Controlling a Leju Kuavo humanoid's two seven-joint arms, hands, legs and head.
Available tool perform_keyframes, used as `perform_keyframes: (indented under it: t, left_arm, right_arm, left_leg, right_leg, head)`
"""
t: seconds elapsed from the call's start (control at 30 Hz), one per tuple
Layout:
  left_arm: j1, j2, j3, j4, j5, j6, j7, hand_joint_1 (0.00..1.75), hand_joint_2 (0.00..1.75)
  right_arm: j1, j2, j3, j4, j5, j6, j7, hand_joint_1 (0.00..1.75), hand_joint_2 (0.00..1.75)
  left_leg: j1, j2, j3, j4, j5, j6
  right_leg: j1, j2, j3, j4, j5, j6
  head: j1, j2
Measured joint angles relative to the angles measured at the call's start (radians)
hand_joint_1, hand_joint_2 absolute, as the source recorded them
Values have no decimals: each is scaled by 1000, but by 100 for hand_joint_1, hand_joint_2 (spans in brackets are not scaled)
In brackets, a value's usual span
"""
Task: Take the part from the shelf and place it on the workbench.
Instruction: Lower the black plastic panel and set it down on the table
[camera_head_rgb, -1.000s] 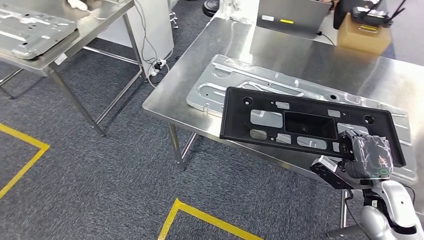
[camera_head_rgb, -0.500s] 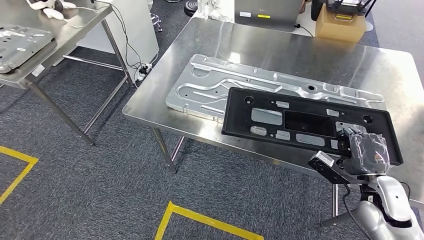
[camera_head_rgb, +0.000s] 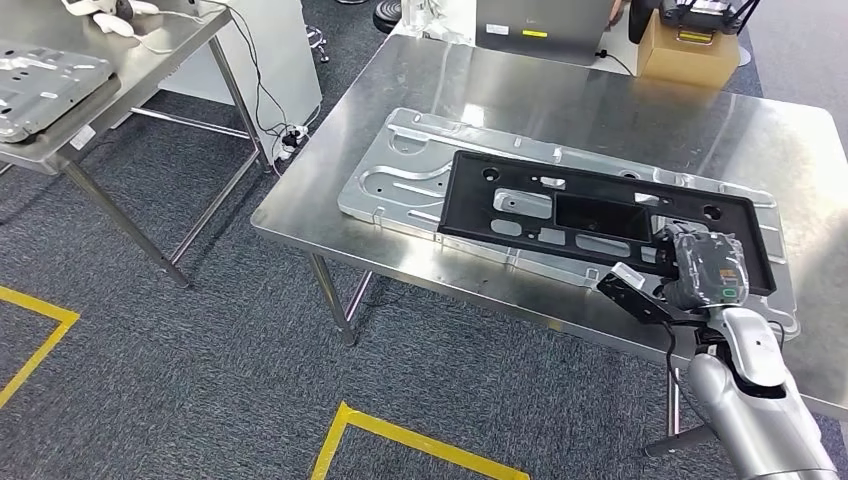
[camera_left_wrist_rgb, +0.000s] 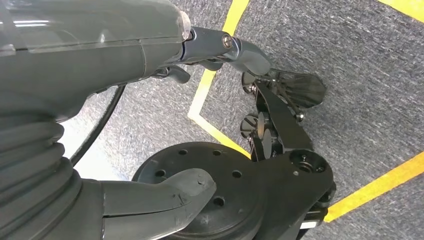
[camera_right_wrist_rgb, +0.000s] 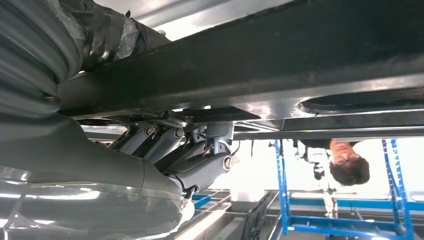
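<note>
Since the earlier frames the black part (camera_head_rgb: 600, 218) has travelled further in over the table (camera_head_rgb: 560, 95), so that more of it lies above the silver metal panel (camera_head_rgb: 420, 180); the whole head view has also shifted, indicating camera movement.

Right hand (camera_head_rgb: 700, 270): wrapped in clear film, gripping the near right edge of the black part. In the right wrist view the fingers (camera_right_wrist_rgb: 200, 155) are curled over the part's top side, with the thumb side beneath it. The silver right arm (camera_head_rgb: 755, 400) enters from the lower right.

Black part: a long flat plastic frame with a rectangular recess at its centre and several cut-outs. It is held over the silver metal panel, which lies flat on the table. Whether the part's far end touches the panel cannot be determined.

Left hand (camera_left_wrist_rgb: 150, 200): seen in the left wrist view above grey carpet with yellow floor tape (camera_left_wrist_rgb: 220, 45). It holds nothing; the thumb is extended and the fingers are apart.

Surroundings: a cardboard box (camera_head_rgb: 690, 55) and a grey laptop (camera_head_rgb: 540, 28) stand at the table's far edge. A second table (camera_head_rgb: 120, 70) to the left carries another metal panel (camera_head_rgb: 40, 85). A person (camera_right_wrist_rgb: 347, 165) stands beside blue racking (camera_right_wrist_rgb: 345, 220) in the right wrist view.
</note>
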Motion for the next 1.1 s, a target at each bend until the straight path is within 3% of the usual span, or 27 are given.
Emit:
perform_keyframes:
  t: [0.63, 1.1]
  left_arm:
    - [1, 0, -27, 0, 39, 10, 4, 0, 175]
    - [1, 0, -49, 0, 45, 11, 3, 0, 175]
  right_arm:
    - [-24, 40, 87, 49, -3, 15, 0, 175, 175]
    - [-20, 45, 94, 59, -3, 11, 0, 175, 175]
  left_leg:
    - [-1, 0, -2, 5, -3, 0]
    - [-1, 0, -2, 6, -3, 0]
  right_leg:
    - [-1, -1, 0, 0, 0, 0]
    - [-1, 0, 0, 0, 0, 0]
  head:
    - [0, 0]
    - [0, 0]
